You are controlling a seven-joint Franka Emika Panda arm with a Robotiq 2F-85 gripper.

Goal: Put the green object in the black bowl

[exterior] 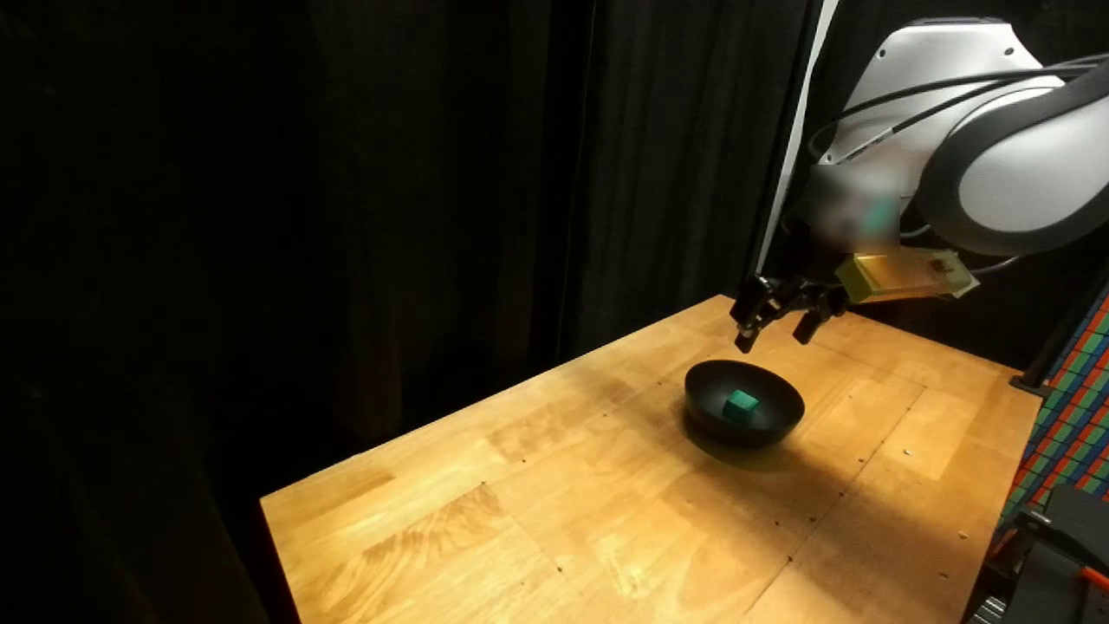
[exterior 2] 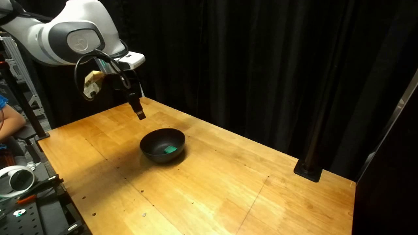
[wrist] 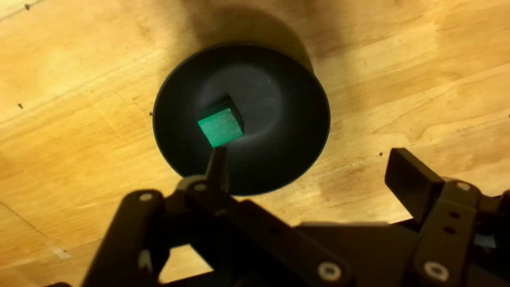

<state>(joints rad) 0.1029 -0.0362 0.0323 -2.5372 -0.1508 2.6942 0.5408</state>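
Small green block (wrist: pixel 221 124), cube-ish, top face bright and kinda streaky in the wrist view, sides way darker. It's sitting inside the black bowl (wrist: pixel 293 119), left of the middle in that view. Bowl's on the wooden tabletop (exterior 2: pixel 209 182). The fingers (wrist: pixel 412 182) are spread wide, hanging above the tabletop, clear of the block.

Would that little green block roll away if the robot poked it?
Probably not: the green block has flat faces and straight edges, so it would likely slide instead of rolling. The black bowl curves up around it, so a gentle poke probably wouldn't push it out. The block's crisp corners suggest it's stiff, not squishy.
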